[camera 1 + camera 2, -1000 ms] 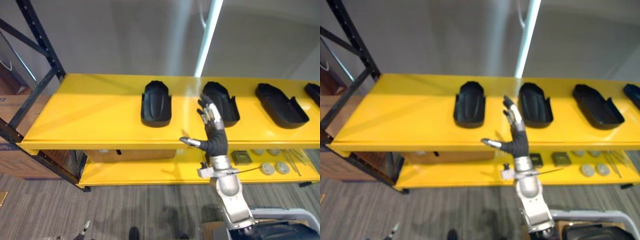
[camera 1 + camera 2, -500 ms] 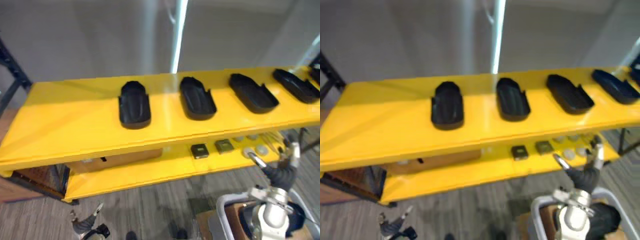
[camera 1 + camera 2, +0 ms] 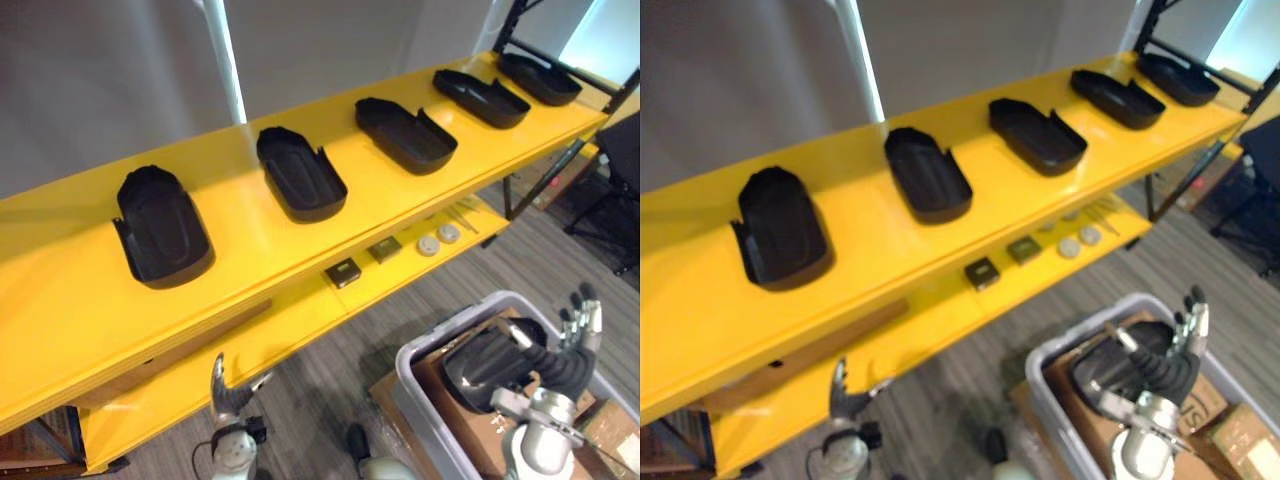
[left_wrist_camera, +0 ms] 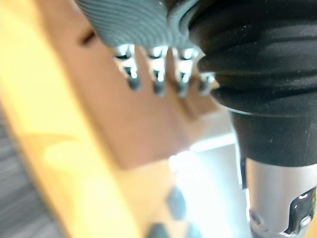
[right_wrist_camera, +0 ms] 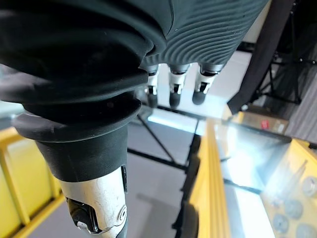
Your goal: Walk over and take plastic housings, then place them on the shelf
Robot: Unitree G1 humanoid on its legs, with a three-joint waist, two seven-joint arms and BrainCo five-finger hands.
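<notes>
- Black plastic housings (image 3: 160, 225) are lined up along the yellow shelf (image 3: 60, 300); another housing (image 3: 482, 365) is seen in a grey bin (image 3: 415, 362).
- Right hand (image 3: 575, 345) is held open over the bin.
- Left hand (image 3: 232, 392) is spread open, low by the shelf.

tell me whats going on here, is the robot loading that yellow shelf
Five black plastic housings sit in a row on the top yellow shelf. The robot's right hand hovers, open and holding nothing, over a grey bin where another black housing lies on cardboard. Its left hand hangs low by the lower shelf, open too. Nothing is being carried at this moment.
</notes>
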